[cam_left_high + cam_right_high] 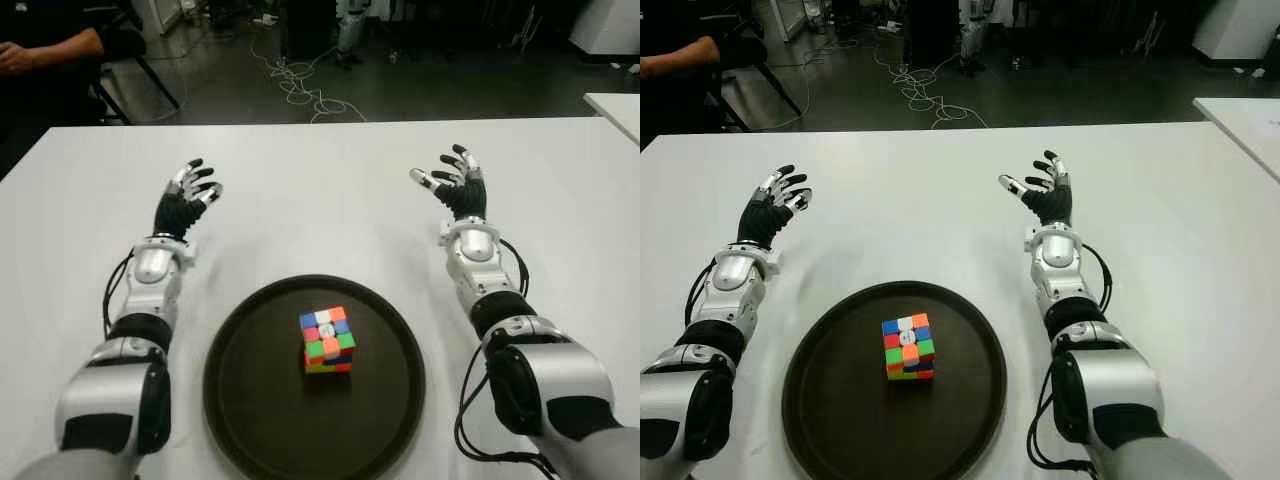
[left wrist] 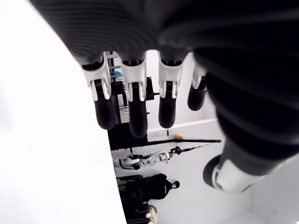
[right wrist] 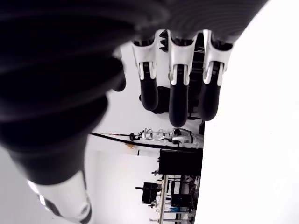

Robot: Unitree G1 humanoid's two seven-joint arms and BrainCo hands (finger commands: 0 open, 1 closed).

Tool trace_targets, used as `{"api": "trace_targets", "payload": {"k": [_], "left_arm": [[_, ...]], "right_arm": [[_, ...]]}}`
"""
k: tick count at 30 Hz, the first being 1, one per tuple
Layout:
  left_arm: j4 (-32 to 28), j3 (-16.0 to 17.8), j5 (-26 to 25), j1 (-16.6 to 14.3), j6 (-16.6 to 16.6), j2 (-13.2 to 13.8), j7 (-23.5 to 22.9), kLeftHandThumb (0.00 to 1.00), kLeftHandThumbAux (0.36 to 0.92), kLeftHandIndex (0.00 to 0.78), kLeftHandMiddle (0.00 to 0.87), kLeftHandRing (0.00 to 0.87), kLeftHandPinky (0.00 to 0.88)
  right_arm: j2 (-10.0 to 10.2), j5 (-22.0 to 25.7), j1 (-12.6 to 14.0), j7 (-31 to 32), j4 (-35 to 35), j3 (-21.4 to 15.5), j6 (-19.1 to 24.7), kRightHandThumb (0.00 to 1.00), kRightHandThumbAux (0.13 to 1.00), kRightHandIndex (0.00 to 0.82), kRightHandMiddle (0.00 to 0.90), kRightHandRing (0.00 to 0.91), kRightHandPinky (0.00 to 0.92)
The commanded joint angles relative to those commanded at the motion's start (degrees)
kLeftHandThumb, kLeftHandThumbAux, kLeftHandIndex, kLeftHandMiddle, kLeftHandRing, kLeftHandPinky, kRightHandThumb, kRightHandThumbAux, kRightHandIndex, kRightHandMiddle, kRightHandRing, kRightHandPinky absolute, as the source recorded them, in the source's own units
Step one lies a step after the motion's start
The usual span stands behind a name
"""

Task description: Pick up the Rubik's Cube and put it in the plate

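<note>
The cube (image 1: 327, 340) sits upright inside the plate (image 1: 240, 400), a little behind its centre, flat on the dark base and well clear of the rim on every side. Neither hand touches it. Judged from this position, the placement looks complete and the step in hand is the withdrawal.

The plate lies on the white surface (image 1: 320, 190), close to the robot's body and between the two forearms.

To finish well, both arms should stay outside the plate's rim and pull back without sweeping inward — a brush against the rim could shift the plate and tip the cube. No further grasp appears needed unless the cube is to be centred more exactly.

The left hand (image 1: 186, 201) shows beyond the plate on its left, raised from the wrist, fingers loosely spread and slightly curled, holding nothing; its wrist view confirms four fingers (image 2: 135, 112) hanging free with open room beyond. The right hand (image 1: 455, 186) shows beyond the plate on its right, in a matching pose — palm turned inward, thumb out to the side, fingers wide and empty. Its wrist view shows the same. Both hands stand well apart from the cube.
</note>
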Motion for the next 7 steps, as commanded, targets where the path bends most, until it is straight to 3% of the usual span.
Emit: {"api": "trace_targets", "payload": {"k": [7], "left_arm": [[-0.31, -0.09, -0.41, 0.22, -0.19, -0.27, -1.75, 0.14, 0.666, 0.09, 0.177, 0.184, 0.211]], "right_arm": [[-0.23, 1.06, 1.1, 6.92, -1.37, 0.47, -1.22, 0.138, 0.749, 0.159, 0.25, 0.306, 0.386]]}}
